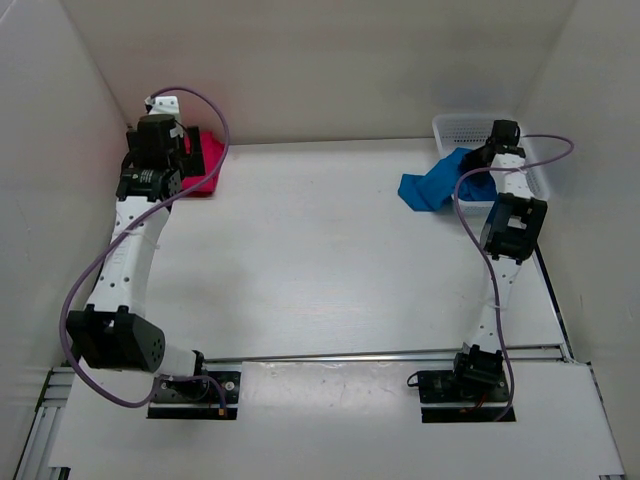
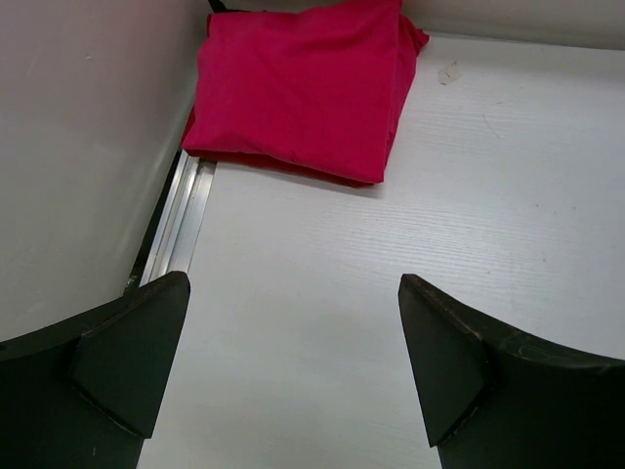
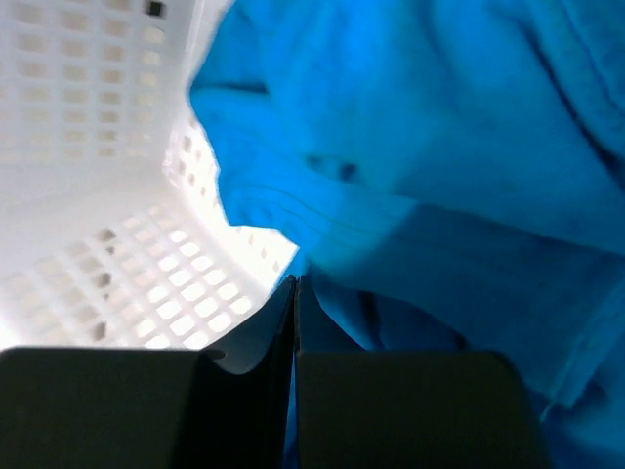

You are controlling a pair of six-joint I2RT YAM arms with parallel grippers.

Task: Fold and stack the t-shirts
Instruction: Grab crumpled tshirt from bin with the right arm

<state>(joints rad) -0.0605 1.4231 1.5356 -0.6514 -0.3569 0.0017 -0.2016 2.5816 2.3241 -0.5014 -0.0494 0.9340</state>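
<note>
A thin pinch could slip, or the cloth could snag the mesh and drag the basket (image 3: 98, 98) when I lift: my right gripper (image 3: 295, 281) is pressed together against the blue shirt (image 3: 439, 147), and I cannot tell whether a fold is caught. The shirt spills over the basket's rim onto the table (image 1: 330, 260). My left gripper (image 2: 291, 293) hangs wide apart, high above the folded pink shirt (image 2: 303, 88) in the far-left corner.

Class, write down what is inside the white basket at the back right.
Part of the blue shirt lies inside the basket, the rest spilling over its rim onto the table. The right gripper reaches in, jaws shut. Whatever lies under the shirt is covered.
</note>
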